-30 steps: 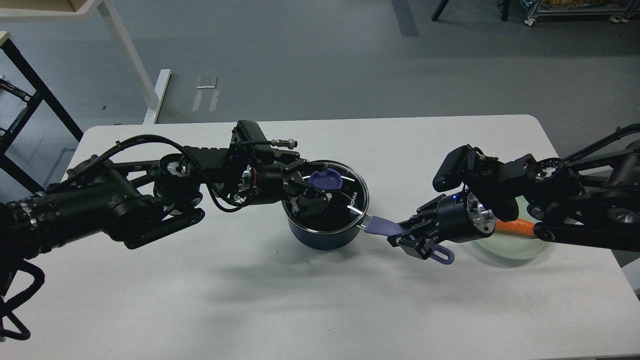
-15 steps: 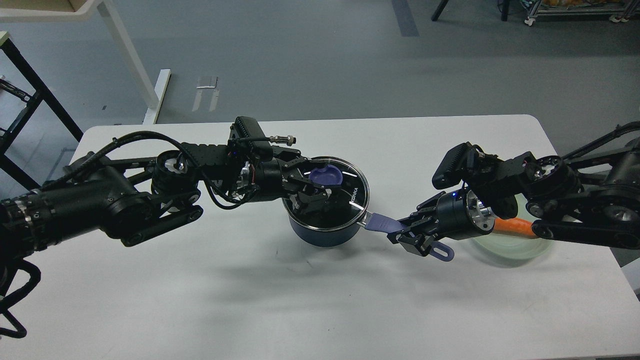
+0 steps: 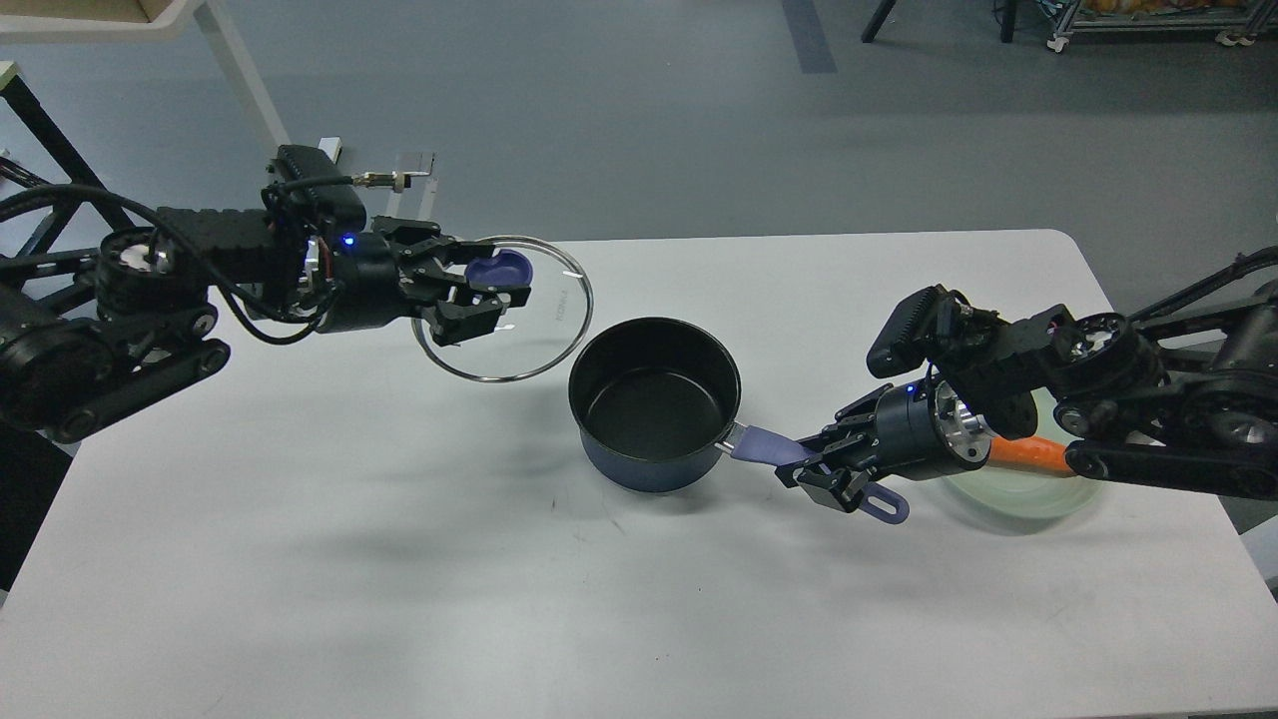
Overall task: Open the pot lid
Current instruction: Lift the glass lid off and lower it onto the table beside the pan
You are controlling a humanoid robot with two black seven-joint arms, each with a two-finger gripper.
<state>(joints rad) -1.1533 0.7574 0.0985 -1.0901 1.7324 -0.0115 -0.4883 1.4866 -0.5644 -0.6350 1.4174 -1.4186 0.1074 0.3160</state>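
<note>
Lid (image 3: 519, 325) now off pot (image 3: 654, 414) (leftward)

Pot (image 3: 654, 404) mouth unobstructed; lid (image 3: 519, 318) held aside, left.

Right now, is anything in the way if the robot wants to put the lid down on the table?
Nothing visible. The left gripper holds the lid by its knob, up and left of the pot. The white table below and in front of it looks bare.
</note>
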